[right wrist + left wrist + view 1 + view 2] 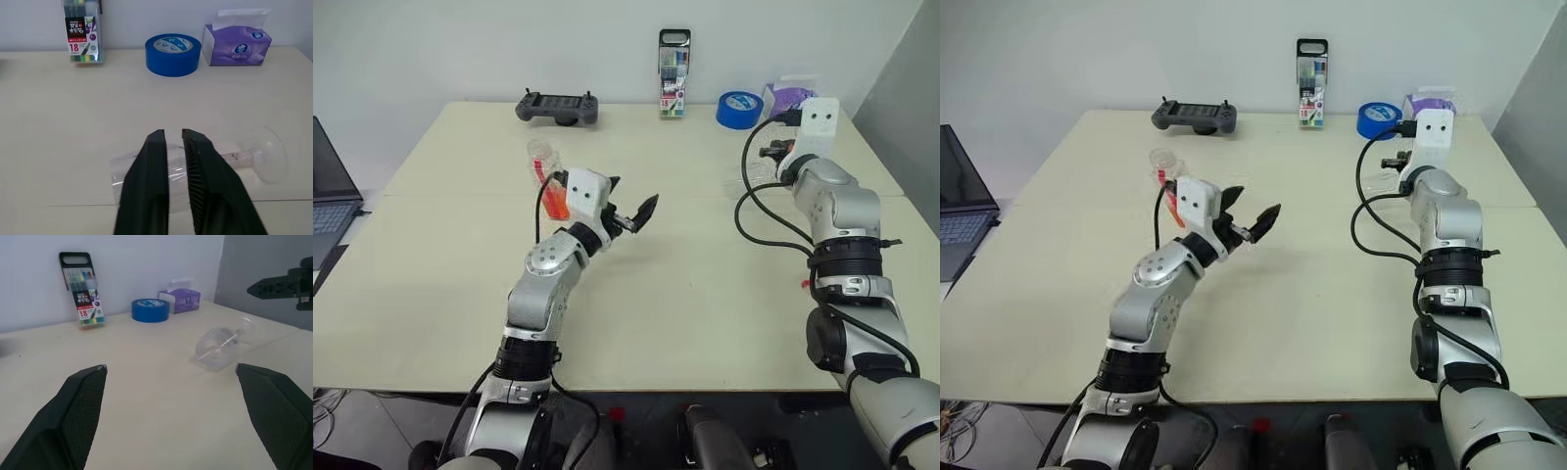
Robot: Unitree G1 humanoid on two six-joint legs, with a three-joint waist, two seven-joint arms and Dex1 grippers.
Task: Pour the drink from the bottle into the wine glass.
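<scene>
1. The small clear stemmed wine glass (pixel 195 164) lay on its side on the beige table (pixel 705 294), at about two o'clock from the table's middle.
2. The right gripper (pixel 174 139) hovered above it, fingers a narrow slit apart, holding nothing.
3. The left gripper (pixel 628 208) gaped wide and empty.
4. The small clear plastic bottle (pixel 548 176) of orange-red liquid stood at ten o'clock.

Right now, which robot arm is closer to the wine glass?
Right. The right gripper hovers just over the tipped-over wine glass; the left gripper is farther away across the table.
</scene>
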